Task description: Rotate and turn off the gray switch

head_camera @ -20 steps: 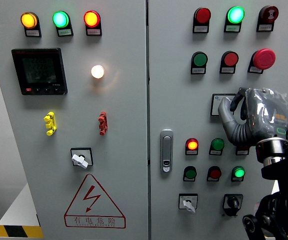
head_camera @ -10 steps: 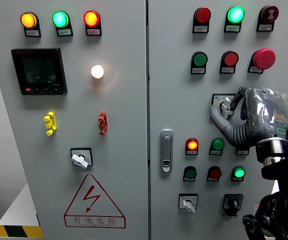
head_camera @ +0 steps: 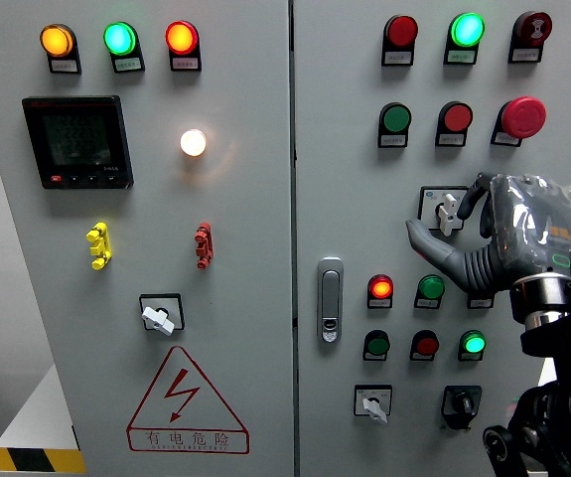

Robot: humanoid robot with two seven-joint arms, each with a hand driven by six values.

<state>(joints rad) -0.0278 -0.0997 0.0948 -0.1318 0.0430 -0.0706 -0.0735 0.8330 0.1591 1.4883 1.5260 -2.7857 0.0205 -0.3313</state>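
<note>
A: Item one, nearest: right hand (head_camera: 508, 234), arm entering at lower right. State?

B: Raised before the right-hand door of the panel (head_camera: 355, 199). Thumb stretched out low to the left, fingers (head_camera: 469, 204) loosely spread, clamped on nothing. Fingertips just beside the knob; contact cannot be told.

A: Item two, behind it?

B: Gray switch (head_camera: 446, 212), upper-middle of that door, on a square plate, lever roughly upright. Below it, a lit red lamp (head_camera: 381, 288) and green lamp (head_camera: 431, 288).

A: Handling note?

B: Judgement only: close thumb and forefinger on both flanks of the lever before turning, twist from the wrist, keep the palm off the lamps beneath. Stop at the detent.

A: Left hand?

B: Not listed; out of view.
</note>
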